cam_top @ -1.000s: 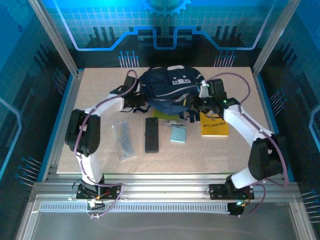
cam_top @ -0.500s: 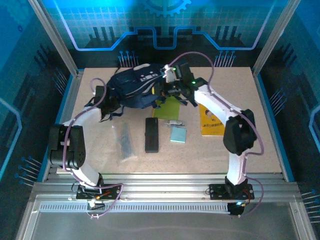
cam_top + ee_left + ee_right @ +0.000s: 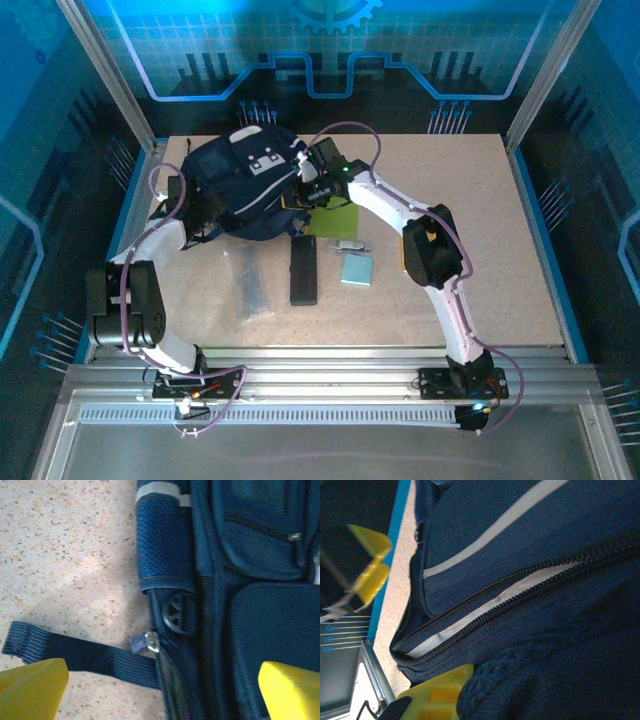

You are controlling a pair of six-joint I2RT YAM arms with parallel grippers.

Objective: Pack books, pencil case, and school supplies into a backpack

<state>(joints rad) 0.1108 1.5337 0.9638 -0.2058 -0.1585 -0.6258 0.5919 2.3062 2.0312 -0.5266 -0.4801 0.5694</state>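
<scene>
The navy backpack (image 3: 245, 178) lies at the back left of the table. My right gripper (image 3: 312, 188) is shut on thick mesh fabric at its right edge; one yellow finger (image 3: 440, 696) presses against that fabric below a part-open zipper (image 3: 510, 597). My left gripper (image 3: 160, 690) stands open wide at the backpack's left side, over a dark strap (image 3: 85, 655) and a zipper pull (image 3: 146, 642), holding nothing. The lime-green book (image 3: 335, 216) pokes out beside the backpack. The black pencil case (image 3: 303, 270), grey strip (image 3: 248, 282), light-blue pad (image 3: 355, 270) and small clip (image 3: 348, 245) lie on the table.
The right arm (image 3: 430, 250) stretches across the middle of the table from its base (image 3: 460, 375). A metal frame rail (image 3: 135, 215) runs close along the left edge, beside the backpack and the left arm (image 3: 125, 300). Speckled tabletop (image 3: 500, 200) shows at the right.
The backpack has been pulled leftward across the back of the table by the right gripper. The left gripper has swung left and opened, letting go of the backpack.
</scene>
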